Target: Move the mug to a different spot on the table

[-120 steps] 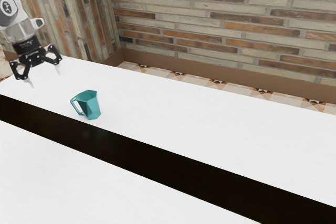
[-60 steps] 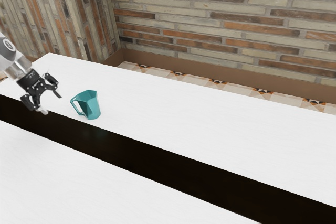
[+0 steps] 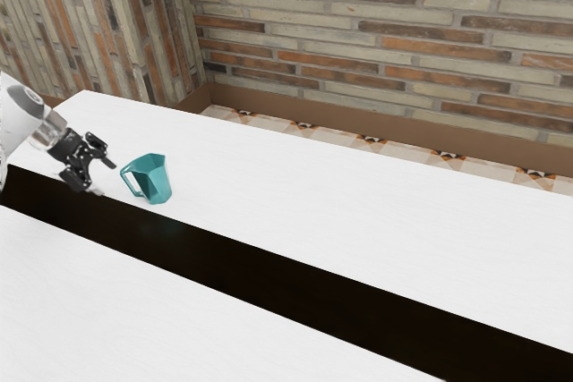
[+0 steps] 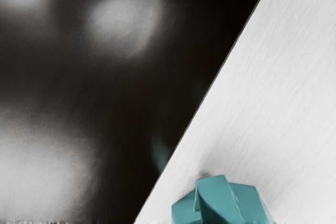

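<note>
While the black two-finger tool hangs with fingers apart just beside its handle, touching nothing, the teal faceted mug stands upright near the white worktop edge; probably light, rigid, slick, so pinch the rim wall or the handle.

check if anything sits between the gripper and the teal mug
Nothing visible does. The gripper hangs just off the handle side of the mug, toward the exterior view's left, open, with a small gap of bare white table between them.
</note>
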`<act>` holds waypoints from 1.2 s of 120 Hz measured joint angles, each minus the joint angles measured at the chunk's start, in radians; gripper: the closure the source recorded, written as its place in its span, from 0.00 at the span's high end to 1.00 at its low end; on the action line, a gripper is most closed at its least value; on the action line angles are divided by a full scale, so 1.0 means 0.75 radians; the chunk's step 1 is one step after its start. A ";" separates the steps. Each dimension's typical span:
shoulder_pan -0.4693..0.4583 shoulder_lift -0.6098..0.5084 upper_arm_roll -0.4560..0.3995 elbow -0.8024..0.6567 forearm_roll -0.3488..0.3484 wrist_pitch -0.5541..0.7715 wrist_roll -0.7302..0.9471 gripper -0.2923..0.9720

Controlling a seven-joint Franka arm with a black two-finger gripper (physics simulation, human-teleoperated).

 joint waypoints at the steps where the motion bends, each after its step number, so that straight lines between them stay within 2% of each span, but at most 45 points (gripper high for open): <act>1: 0.000 0.003 -0.001 0.002 -0.005 0.002 -0.001 0.77; 47: -0.006 0.070 -0.020 0.007 -0.207 0.068 -0.040 0.77; 93: -0.010 0.088 -0.067 0.001 -0.280 0.130 -0.042 0.77; 144: -0.010 0.100 -0.081 -0.003 -0.313 0.147 -0.035 0.77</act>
